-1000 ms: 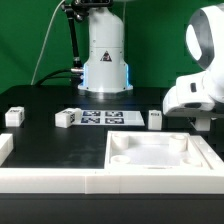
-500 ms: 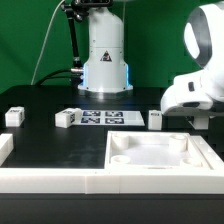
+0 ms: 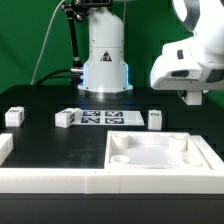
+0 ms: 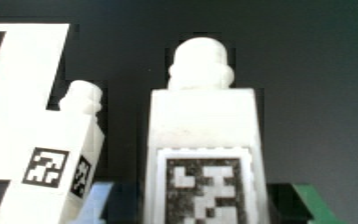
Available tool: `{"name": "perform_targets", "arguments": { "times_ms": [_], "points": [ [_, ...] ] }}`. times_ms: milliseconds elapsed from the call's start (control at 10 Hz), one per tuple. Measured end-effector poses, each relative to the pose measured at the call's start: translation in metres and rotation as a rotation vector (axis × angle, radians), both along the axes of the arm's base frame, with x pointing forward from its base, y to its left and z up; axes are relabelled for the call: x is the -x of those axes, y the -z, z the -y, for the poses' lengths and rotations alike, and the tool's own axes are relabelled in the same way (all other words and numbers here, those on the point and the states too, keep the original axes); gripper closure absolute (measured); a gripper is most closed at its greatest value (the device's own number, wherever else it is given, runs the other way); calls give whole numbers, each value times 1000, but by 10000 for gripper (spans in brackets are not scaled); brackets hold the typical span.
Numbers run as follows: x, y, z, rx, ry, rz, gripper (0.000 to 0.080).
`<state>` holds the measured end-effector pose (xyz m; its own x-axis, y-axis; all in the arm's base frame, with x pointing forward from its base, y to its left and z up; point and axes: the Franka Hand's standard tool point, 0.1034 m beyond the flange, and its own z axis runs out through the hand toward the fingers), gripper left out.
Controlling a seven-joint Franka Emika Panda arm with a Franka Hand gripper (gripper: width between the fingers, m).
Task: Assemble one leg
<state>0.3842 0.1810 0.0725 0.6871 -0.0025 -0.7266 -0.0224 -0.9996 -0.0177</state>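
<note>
Exterior view. Noted gripper (image 3: 195, 99) hanging above the black table (image 3: 40, 140), higher than the marker board (image 3: 105, 118) and off to the exterior view's right of it. Fingers dark and small; partly open, with a white leg held between them. Counted three legs on the table in line with the marker board:
- right-hand leg (image 3: 155, 119), just beside the board's end on the exterior view's right
- near-left leg (image 3: 67, 117), just beside the opposite end
- far-left leg (image 3: 13, 116), well apart from the board, further out on that same side

Large white panel (image 3: 160, 150) with round corner sockets lying in front of the marker board, nearer the camera. White robot base (image 3: 105, 55) standing behind the board.

Wrist view. Big leg (image 4: 202, 130) filling the centre, rounded peg at one end, black-and-white tag at the other. Tagged end flanked by dark fingertips (image 4: 311, 205); they are gripping it. Smaller leg (image 4: 69, 140) beside it, apart, with its own peg and tag, overlapping the marker board (image 4: 19, 80) edge.
</note>
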Motion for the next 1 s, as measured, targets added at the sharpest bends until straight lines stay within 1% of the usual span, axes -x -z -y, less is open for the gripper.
{"name": "perform_targets", "arguments": {
  "times_ms": [100, 200, 300, 400, 500, 600, 700, 800, 900, 1000],
  "points": [
    [-8, 5, -3, -7, 7, 64, 509],
    [-14, 5, -5, -16, 17, 182, 509],
    [-12, 4, -5, -20, 20, 270, 509],
    [-12, 3, -3, -29, 14, 327, 509],
    [-21, -3, 10, -45, 3, 415, 509],
    [-28, -16, 27, -62, -24, 468, 509],
    [-41, -28, 39, -73, -27, 556, 509],
    [-48, -36, 49, -79, -30, 608, 509],
    [-63, -48, 60, -87, -33, 697, 509],
    [-76, -58, 67, -85, -20, 792, 509]
  ]
}}
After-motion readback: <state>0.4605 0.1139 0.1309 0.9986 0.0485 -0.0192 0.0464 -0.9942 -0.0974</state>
